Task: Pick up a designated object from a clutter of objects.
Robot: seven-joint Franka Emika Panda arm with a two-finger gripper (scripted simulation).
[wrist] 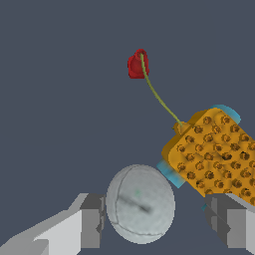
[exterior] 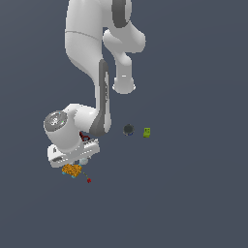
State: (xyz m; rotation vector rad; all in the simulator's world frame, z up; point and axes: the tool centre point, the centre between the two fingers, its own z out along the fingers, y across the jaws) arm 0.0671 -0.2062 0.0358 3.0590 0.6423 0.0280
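The designated object, a small pale grey-white ball (wrist: 140, 203), lies between my gripper's (wrist: 155, 216) two fingers in the wrist view. One grey fingertip (wrist: 93, 215) sits right against the ball, and a gap remains between the ball and the other fingertip (wrist: 219, 214). The gripper is open. In the exterior view the gripper (exterior: 79, 161) is low over the floor, with a sliver of the ball (exterior: 84, 160) showing under the hand. The orange textured block (wrist: 214, 154) (exterior: 72, 169) lies right beside the ball. A tiny red bit (wrist: 137, 63) (exterior: 89, 180) lies past it.
A dark grey round thing (exterior: 128, 129) and a lime-green block (exterior: 147, 132) lie apart toward the exterior view's right. A dark red thing (exterior: 85, 137) is mostly hidden behind the arm's wrist. A thin yellow-green stem (wrist: 159, 97) runs from the red bit to the orange block.
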